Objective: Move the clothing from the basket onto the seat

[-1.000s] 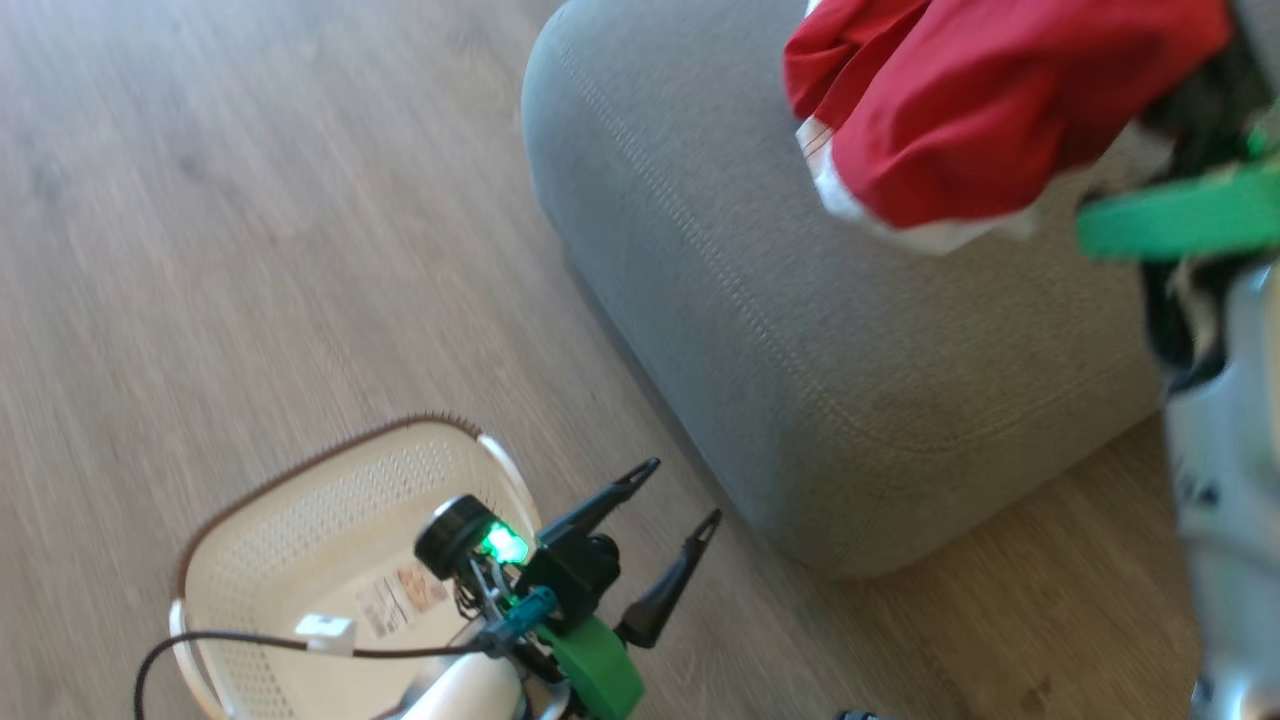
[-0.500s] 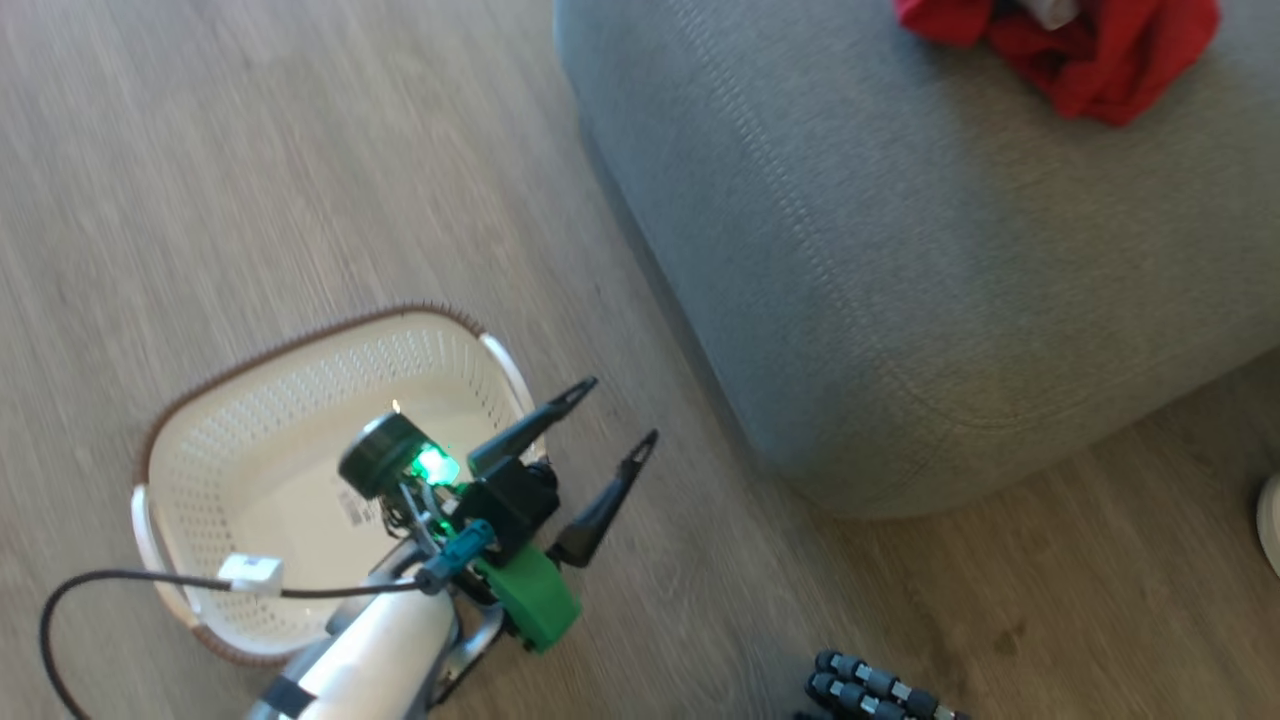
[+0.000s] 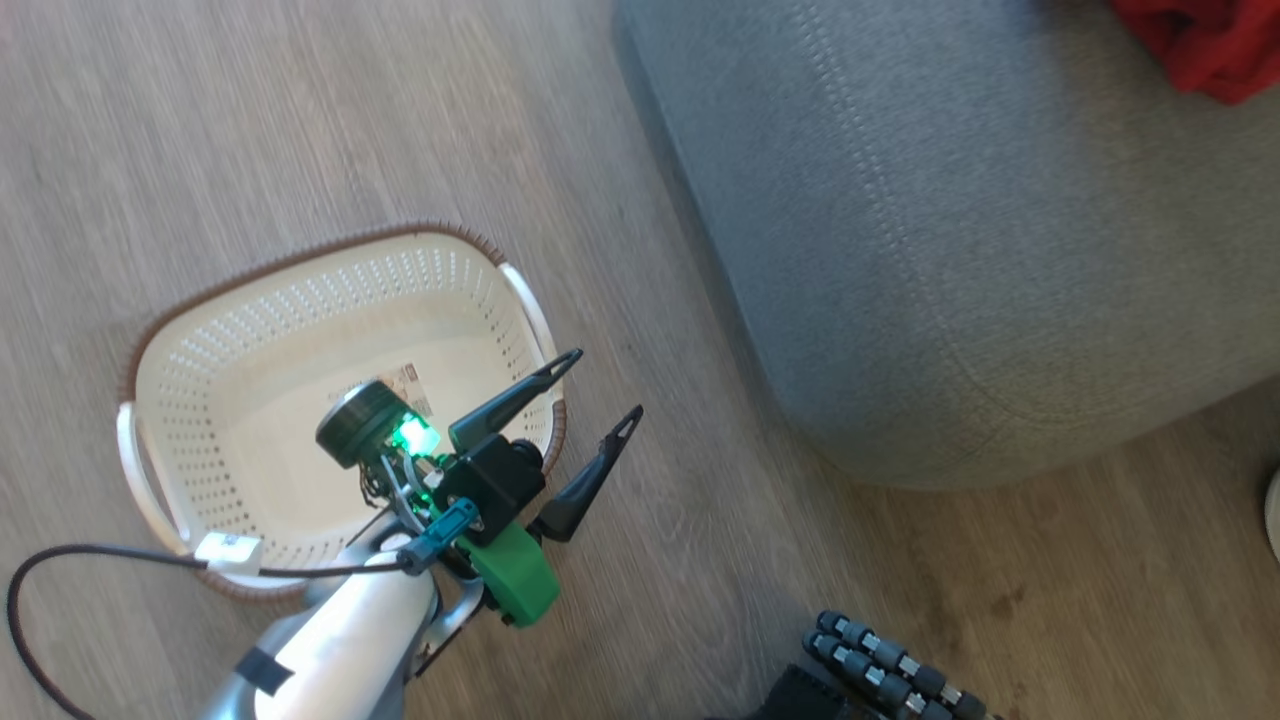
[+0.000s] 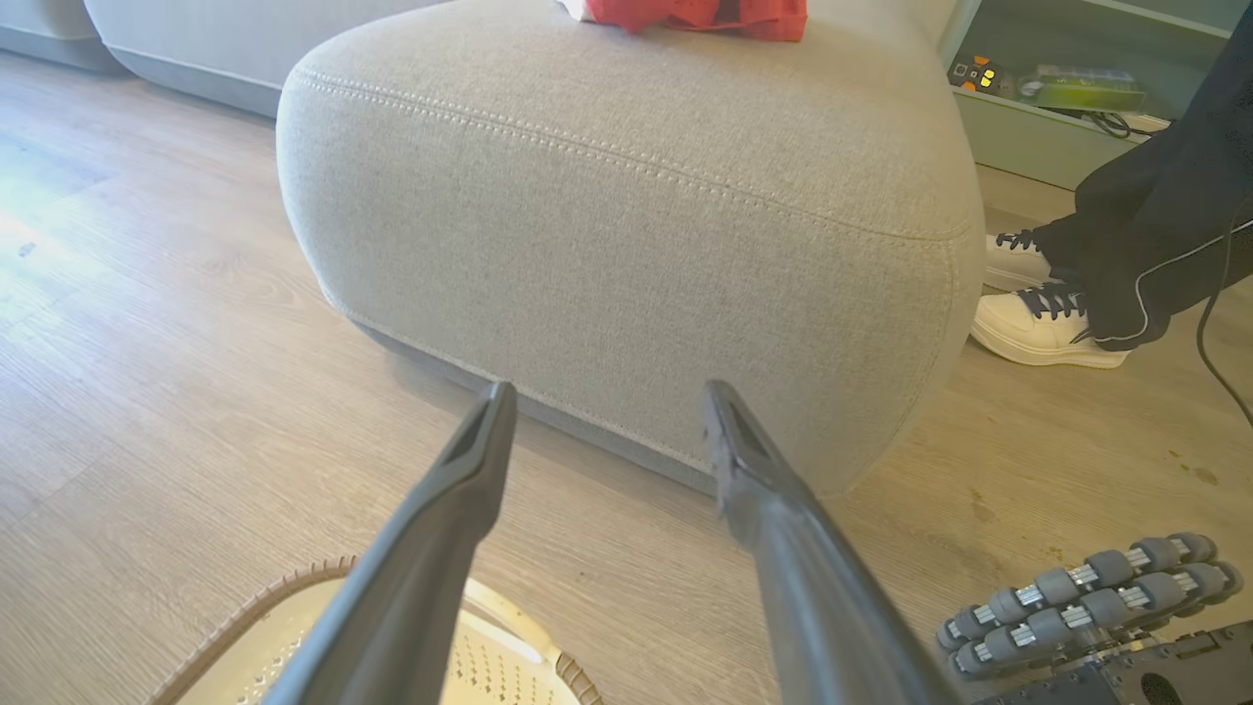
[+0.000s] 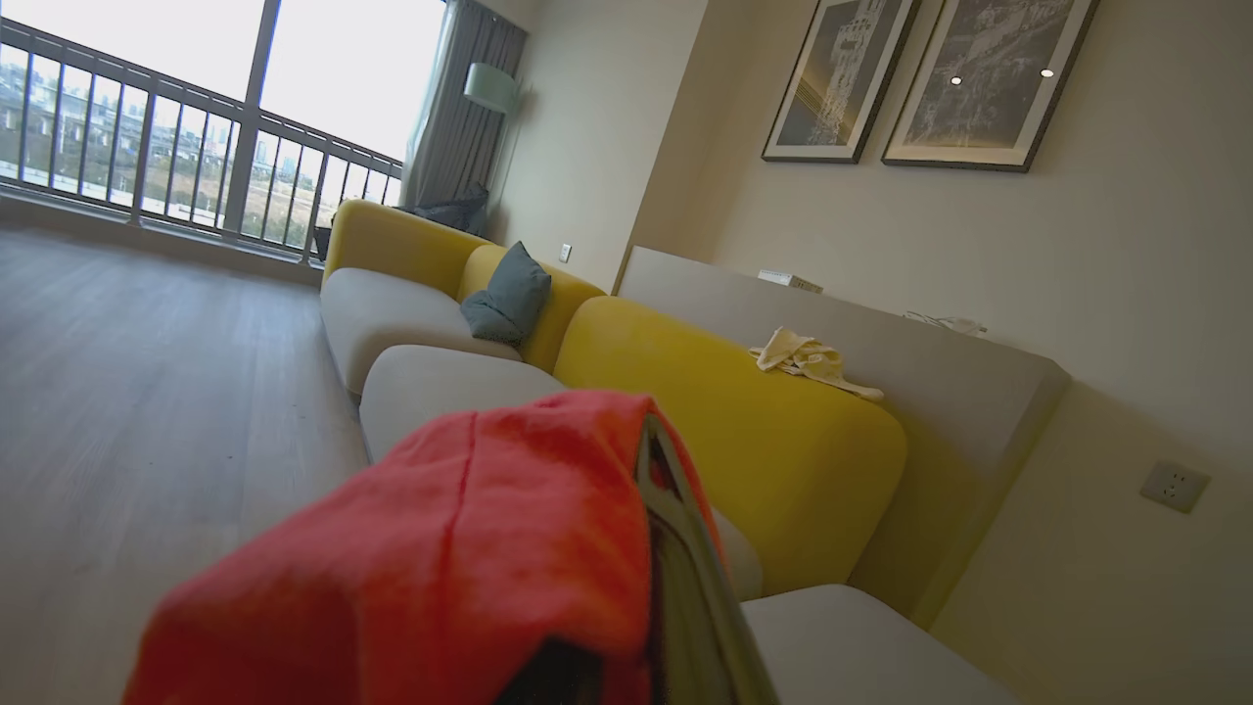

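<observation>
Red clothing (image 3: 1210,50): one on seat (image 3: 950,250), perhaps second clamped in right tool (image 5: 654,470); left tool (image 3: 605,384) spread

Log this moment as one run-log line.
basket: empty, on floor | left claw: open above basket rim | right claw: shut on clothing | seat: more clothing lying on it

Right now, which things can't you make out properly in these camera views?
Basket floor and label: head view, partly behind the left gripper and forearm.
Clothing on the seat: head view, cut off at the top corner.
Right gripper tips: right wrist view, covered by a red garment.
Person: left wrist view, cut by the right edge.
</observation>
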`<state>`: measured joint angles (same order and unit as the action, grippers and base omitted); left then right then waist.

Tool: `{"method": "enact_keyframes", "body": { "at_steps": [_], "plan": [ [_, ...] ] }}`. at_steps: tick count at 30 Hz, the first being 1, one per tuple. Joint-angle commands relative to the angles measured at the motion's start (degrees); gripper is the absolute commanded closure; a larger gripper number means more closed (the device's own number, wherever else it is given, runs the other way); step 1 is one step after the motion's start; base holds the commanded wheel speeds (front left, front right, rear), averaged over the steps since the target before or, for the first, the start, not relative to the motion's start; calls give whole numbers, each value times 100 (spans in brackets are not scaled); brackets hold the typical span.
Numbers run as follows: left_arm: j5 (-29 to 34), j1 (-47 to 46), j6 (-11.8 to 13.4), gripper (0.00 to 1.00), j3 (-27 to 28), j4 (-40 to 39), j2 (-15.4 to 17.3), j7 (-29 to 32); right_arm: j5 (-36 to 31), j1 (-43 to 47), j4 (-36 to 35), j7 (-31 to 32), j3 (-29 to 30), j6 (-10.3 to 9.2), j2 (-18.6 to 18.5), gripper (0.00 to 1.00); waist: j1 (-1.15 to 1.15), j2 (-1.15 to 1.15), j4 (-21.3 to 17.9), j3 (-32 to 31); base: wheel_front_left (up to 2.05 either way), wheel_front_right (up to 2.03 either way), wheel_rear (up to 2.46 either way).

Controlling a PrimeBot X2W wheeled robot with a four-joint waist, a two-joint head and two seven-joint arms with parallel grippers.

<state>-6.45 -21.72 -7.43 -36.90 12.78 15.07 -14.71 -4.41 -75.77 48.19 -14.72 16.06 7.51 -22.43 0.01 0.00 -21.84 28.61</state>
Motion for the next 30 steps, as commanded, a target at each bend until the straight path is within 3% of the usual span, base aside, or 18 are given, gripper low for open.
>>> {"method": "enact_keyframes", "body": {
  "at_steps": [1, 7, 15, 24, 27, 30],
  "plan": [
    [30, -134, -5, 0, 161, -203, 105, -29, -207, -258, -6, -28, 84, -2, -142, 100, -1, 0, 35, 132, 0, 0, 0],
    [26, -204, -5, 0, 105, -228, 151, -29, -888, -618, 520, -28, 815, -2, -158, 100, -1, 0, 197, 431, 0, 0, 0],
    [28, -334, -5, 0, -60, -254, 200, -29, -1368, -616, -69, -28, 1745, -2, 158, 100, -1, 0, 453, 881, 0, 0, 0],
    [58, -367, -5, 0, -4, -297, 227, -29, -2639, -406, 326, 155, 3176, -2, 254, 100, -1, 0, 624, 1142, 0, 0, 0],
    [53, -379, -5, 0, 6, -291, 236, -29, -2990, -362, 417, 241, 3486, -2, 354, 100, -1, 0, 636, 1161, 0, 0, 0],
    [48, -397, -6, 0, 59, -305, 219, -29, -3203, -255, 402, 229, 3426, -2, 354, 100, -1, 0, 634, 1166, 0, 0, 0]
  ]
}}
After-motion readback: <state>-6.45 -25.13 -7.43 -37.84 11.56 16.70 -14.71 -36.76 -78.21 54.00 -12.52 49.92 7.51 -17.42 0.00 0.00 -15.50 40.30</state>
